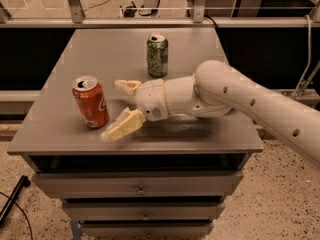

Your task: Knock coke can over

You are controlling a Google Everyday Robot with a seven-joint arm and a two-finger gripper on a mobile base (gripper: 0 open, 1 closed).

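The coke can [90, 102], red-orange with a silver top, stands upright near the front left of the grey cabinet top [210, 134]. My gripper [114, 109] reaches in from the right, just to the right of the can and close to it, not touching. It is open: one cream finger [126, 85] points toward the can's upper side, the other finger [121, 127] lies low near the can's base.
A green soda can [157, 55] stands upright at the back middle of the top, behind my white arm [225, 94]. The cabinet has drawers below. A metal rail runs behind the cabinet. A black cable lies on the floor at the lower left.
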